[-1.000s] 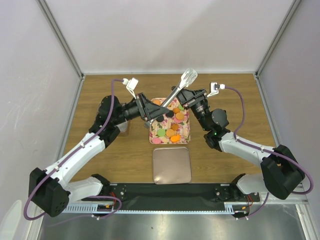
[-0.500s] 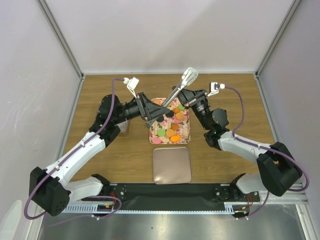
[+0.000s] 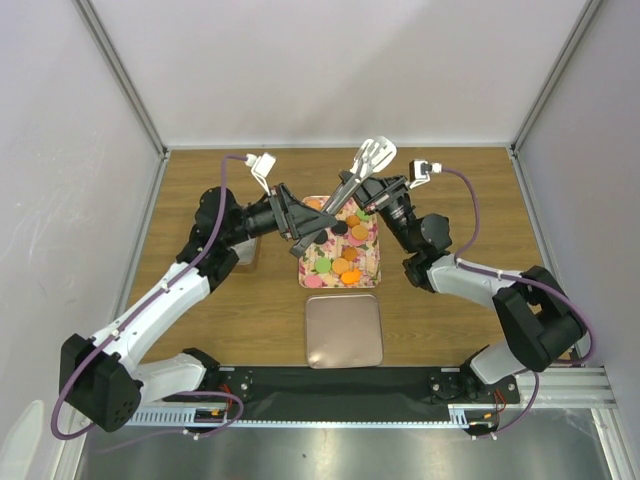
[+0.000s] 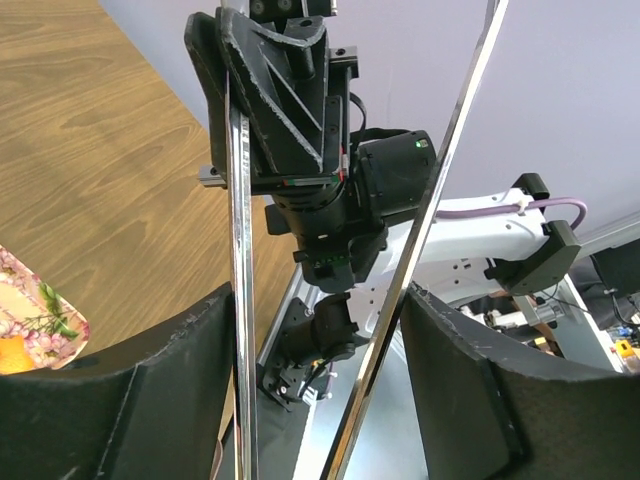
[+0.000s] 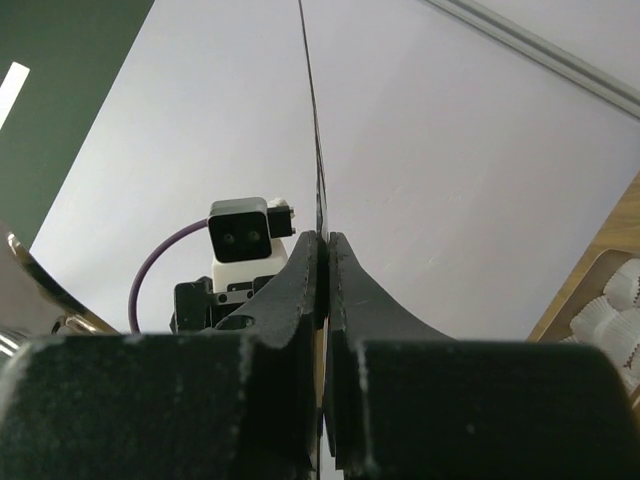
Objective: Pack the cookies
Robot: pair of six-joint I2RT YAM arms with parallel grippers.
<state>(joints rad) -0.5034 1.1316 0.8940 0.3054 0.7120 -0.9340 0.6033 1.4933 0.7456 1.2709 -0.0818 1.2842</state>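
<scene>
While the cookies [image 3: 345,266] sit on the floral tray [image 3: 375,270] mid-table, both arms hang over its 12 o'clock end with a pair of metal tongs [image 3: 375,155] between them. The cookies are mostly orange, plus a few green, pink and black ones. The black ones lie nearer 12 o'clock, right under the grippers.

The right gripper [image 5: 324,240] is pinched tight on one thin strip of the tongs. From its own camera you only see the strip edge-on, squeezed between the two pads.

The left gripper [image 4: 318,295] hovers at the tray's 10 o'clock corner with its fingers well apart. Both tong arms run up between them, each close to a finger's inner edge. Can't tell if either finger is actually pressing on the metal.

The tongs point toward 1 o'clock, wide pale end up in the air past the tray. The plain square lid [image 3: 344,331] lies flat on the table [image 3: 420,340] at the tray's 6 o'clock, just apart from it.
</scene>
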